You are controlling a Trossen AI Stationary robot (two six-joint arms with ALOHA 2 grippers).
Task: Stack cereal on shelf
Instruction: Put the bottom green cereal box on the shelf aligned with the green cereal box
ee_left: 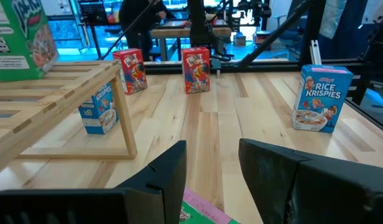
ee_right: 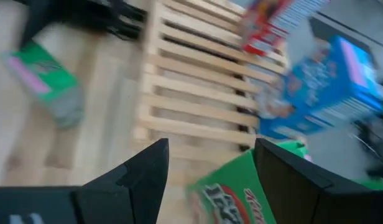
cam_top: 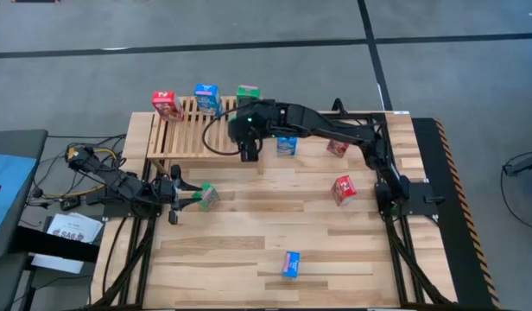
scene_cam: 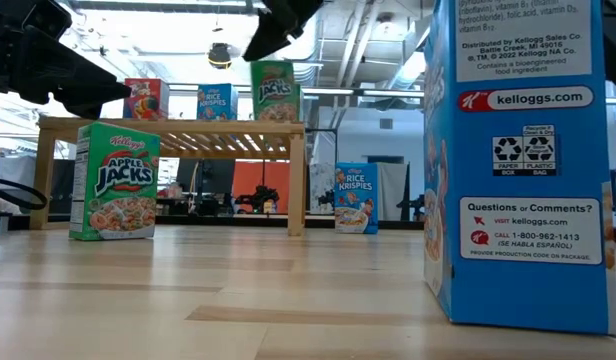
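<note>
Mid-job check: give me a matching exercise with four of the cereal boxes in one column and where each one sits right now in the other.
Boxes
1. green box on the tabletop
2. red box on the shelf
3. blue box on the shelf
4. green box on the shelf

Places
A. middle of the row on the shelf
B. the row's right-arm end, by the right gripper
C. the row's left-arm end
D. just below the fingers of the left gripper

Pairs: 1-D, 2-C, 3-A, 4-B
</note>
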